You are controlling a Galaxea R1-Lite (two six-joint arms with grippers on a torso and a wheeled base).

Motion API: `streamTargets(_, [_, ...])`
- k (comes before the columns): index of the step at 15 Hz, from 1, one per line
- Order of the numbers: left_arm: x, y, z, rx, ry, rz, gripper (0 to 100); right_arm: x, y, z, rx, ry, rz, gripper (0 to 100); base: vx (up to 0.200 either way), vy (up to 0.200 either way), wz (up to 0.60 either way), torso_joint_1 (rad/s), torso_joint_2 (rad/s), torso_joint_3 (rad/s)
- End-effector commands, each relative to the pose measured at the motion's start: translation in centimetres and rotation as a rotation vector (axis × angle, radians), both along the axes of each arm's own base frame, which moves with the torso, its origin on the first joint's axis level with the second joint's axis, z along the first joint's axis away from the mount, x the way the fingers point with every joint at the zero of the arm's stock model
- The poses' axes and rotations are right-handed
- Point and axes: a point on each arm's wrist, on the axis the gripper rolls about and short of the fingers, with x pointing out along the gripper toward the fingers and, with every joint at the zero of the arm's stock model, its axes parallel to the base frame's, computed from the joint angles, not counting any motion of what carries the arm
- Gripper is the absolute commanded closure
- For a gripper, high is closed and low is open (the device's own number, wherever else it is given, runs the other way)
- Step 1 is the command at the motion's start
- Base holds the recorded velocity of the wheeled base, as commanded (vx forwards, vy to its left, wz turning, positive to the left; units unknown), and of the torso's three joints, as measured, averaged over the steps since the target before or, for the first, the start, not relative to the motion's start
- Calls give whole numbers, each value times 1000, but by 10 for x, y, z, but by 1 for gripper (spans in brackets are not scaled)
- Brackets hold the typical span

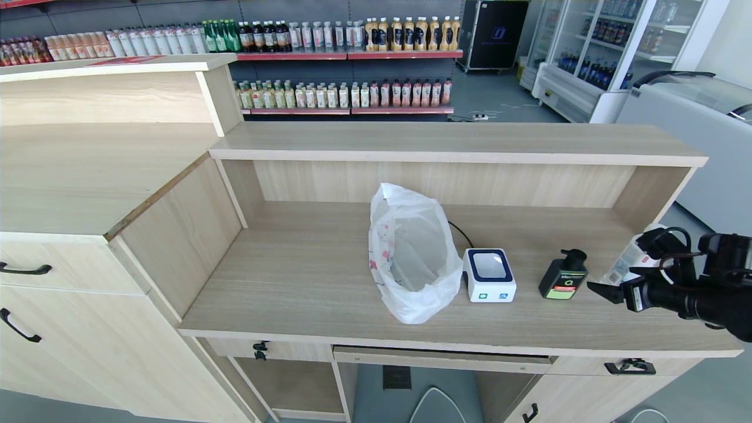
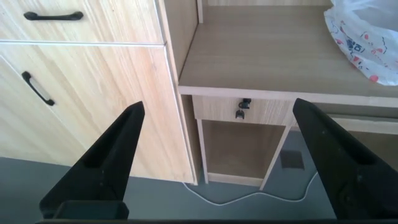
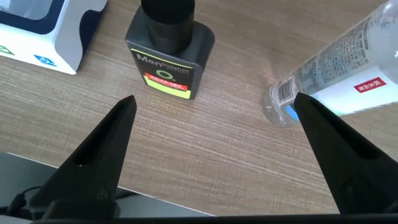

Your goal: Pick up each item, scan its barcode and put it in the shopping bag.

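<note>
Shelves are lining the back wall; the bag (image 1: 414, 258) left of the scanner (image 1: 489, 275) is apparently sitting empty. The dark bottle (image 1: 563, 276) and clear bottle (image 1: 630, 259) right of the scanner are waiting, with the right pincer (image 3: 214, 162) hovering spread.

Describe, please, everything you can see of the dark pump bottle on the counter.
The pump bottle is dark, flat-sided and plastic-looking, with a black pump head and a front label with red and yellow-green bands. It stands upright on the wooden counter, between the white scanner and a clear bottle, touching neither.
</note>
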Motion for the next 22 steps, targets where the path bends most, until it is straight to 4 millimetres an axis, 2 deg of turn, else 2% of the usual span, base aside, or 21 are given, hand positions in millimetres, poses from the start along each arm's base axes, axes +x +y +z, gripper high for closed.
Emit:
streamTargets(1, [0, 0, 0, 1, 0, 1, 0, 6, 5, -10, 6, 14, 23, 0, 0, 0, 0, 0, 0, 0])
streamTargets(7, [0, 0, 0, 1, 0, 1, 0, 18, 9, -26, 29, 3, 130, 0, 0, 0, 0, 0, 0, 0])
streamTargets(22, [0, 0, 0, 1, 0, 1, 0, 60, 26, -60, 15, -90, 250, 0, 0, 0, 0, 0, 0, 0])
